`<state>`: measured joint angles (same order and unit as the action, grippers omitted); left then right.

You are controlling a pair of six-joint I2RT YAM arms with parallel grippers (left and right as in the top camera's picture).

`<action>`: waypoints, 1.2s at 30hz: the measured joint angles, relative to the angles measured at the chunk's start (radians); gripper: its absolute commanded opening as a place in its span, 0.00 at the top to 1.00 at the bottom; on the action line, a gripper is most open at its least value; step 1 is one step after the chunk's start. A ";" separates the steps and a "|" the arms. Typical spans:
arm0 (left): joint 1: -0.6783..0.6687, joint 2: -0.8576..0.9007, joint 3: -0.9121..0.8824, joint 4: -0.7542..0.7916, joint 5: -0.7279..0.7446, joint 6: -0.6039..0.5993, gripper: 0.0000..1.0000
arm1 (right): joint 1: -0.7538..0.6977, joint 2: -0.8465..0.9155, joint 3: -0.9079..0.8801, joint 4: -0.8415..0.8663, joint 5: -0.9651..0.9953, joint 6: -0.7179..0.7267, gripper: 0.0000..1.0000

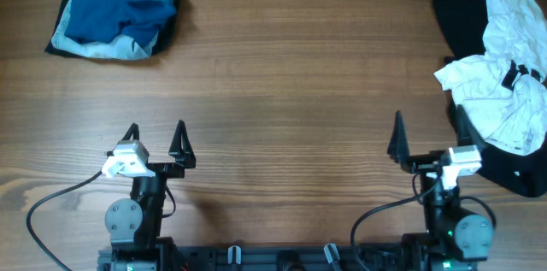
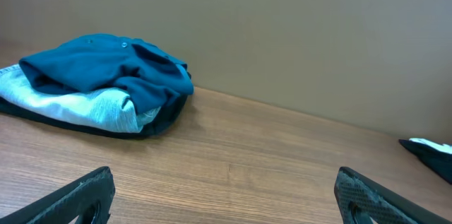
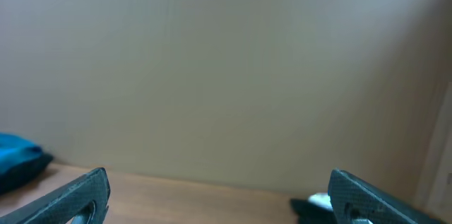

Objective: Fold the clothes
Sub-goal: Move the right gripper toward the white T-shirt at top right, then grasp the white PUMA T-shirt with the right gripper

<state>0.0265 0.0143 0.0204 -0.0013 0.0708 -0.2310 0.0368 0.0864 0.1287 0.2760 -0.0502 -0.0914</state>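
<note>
You'll find the white T-shirt (image 1: 500, 83) crumpled on dark cloth (image 1: 453, 19) at the table's (image 1: 291, 91) two-to-three-o'clock edge, toward one o'clock from the right gripper (image 1: 426, 134), which is released and empty. Your left gripper (image 1: 155, 138) is likewise spread wide on nothing, with the blue shirt (image 1: 120, 6) heaped at its eleven o'clock.

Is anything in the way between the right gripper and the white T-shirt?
Nothing visible. The right gripper sits open beside the white T-shirt, which lies crumpled on a dark cloth, far right on the table.
</note>
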 measured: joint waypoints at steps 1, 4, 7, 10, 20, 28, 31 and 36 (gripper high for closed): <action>0.000 0.001 0.010 -0.005 0.004 0.000 0.00 | 0.000 0.039 0.044 0.002 0.005 -0.010 0.00; 0.000 0.024 0.071 -0.032 0.014 0.012 0.00 | 0.000 0.179 0.186 0.008 0.010 -0.043 0.00; 0.000 0.089 0.164 -0.075 0.019 0.035 0.00 | 0.000 0.355 0.345 0.002 0.010 -0.076 0.00; 0.000 0.203 0.273 -0.109 0.025 0.047 0.00 | 0.000 0.515 0.502 -0.062 0.006 -0.100 0.00; 0.000 0.689 0.662 -0.361 0.155 0.058 0.00 | -0.100 1.192 1.053 -0.485 -0.004 -0.198 0.00; 0.000 0.983 0.710 -0.374 0.205 0.058 0.00 | -0.177 1.656 1.131 -0.601 -0.187 -0.196 0.00; 0.000 1.041 0.710 -0.373 0.220 0.058 0.00 | -0.178 1.736 1.131 -0.582 -0.164 -0.127 0.03; 0.000 1.075 0.710 -0.370 0.227 0.058 0.00 | -0.208 1.808 1.131 -0.576 0.003 -0.002 0.21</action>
<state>0.0265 1.0897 0.7307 -0.3710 0.2977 -0.1734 -0.1711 1.8946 1.2602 -0.3000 -0.0475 -0.0933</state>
